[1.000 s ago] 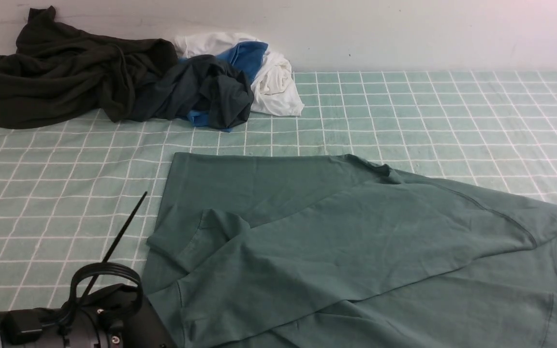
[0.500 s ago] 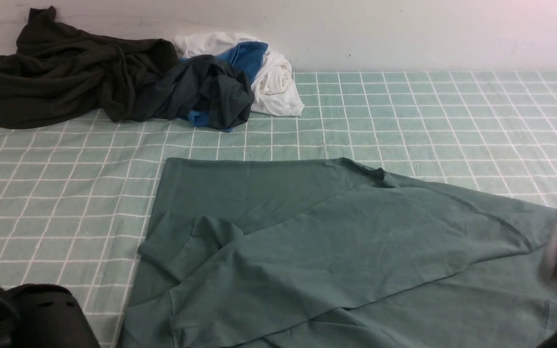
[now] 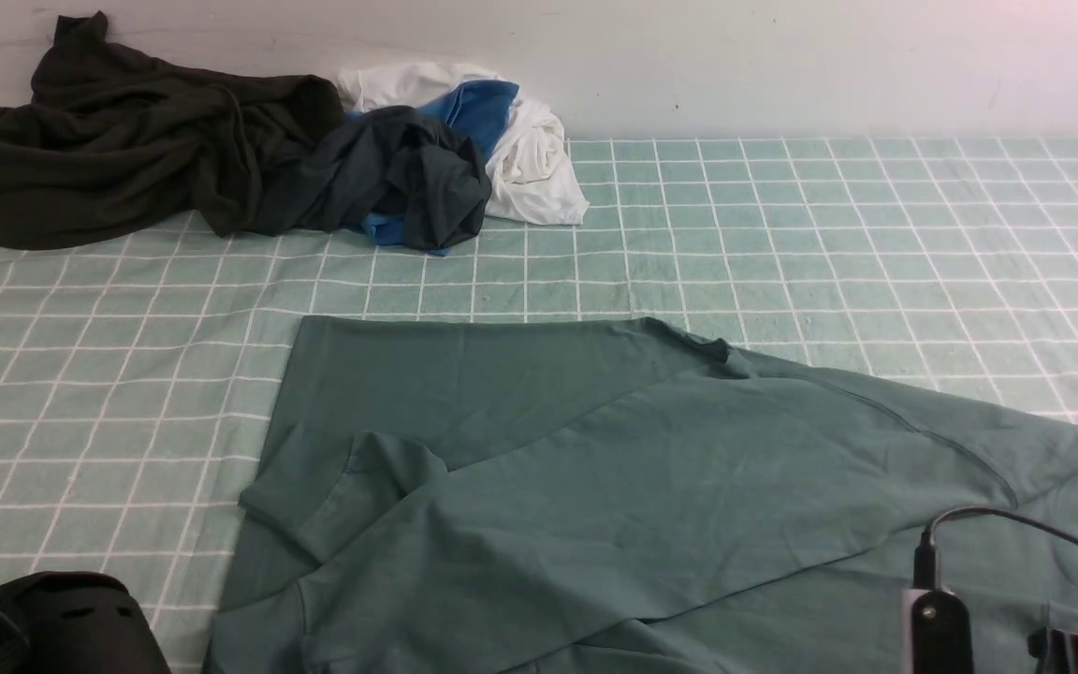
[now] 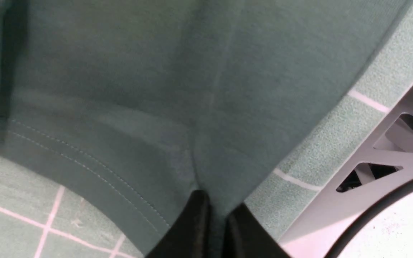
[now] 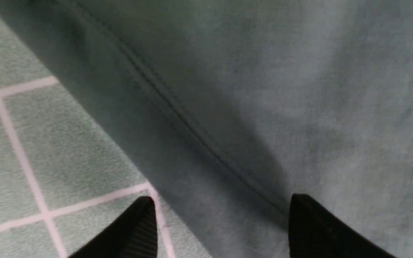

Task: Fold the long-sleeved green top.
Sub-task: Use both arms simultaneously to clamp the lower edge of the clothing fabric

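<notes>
We've got the green long-sleeved top lying partly folded on the checked tabletop — left pincer pinching its hem, right pincer spread wide over a seam.

Surface under a pale green checked cloth with white grid lines. Far left corner: olive-black garment, a crumpled heap against the white wall. Touching it along the far edge: slate-grey garment, bunched, with blue cloth showing. White garment lies crumpled behind and beside these.
</notes>
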Available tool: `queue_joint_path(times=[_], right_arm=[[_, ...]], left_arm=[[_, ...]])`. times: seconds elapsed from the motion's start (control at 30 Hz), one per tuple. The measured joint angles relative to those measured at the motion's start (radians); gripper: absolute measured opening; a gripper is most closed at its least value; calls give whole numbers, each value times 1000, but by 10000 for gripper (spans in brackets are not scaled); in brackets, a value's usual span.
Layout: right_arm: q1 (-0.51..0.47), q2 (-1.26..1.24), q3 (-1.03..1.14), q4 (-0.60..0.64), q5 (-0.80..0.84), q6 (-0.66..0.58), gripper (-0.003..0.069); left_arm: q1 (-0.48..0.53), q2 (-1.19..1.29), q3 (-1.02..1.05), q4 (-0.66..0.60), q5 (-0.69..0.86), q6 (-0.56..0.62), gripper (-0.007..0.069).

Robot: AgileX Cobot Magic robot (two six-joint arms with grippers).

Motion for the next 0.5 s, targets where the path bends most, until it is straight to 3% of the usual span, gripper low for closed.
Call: queue_joint_path(times=[0.13, 0.27, 0.5], right_arm=[[0, 68, -4, -39, -30, 2, 451], [1, 96, -20, -44, -6, 4, 393], [2, 68, -11, -47, -1, 8, 194]], left_arm=[[0, 0, 0, 17, -1, 0, 17], [0, 0, 0, 35, -2, 0, 17], [0, 0, 0, 37, -2, 0, 17]])
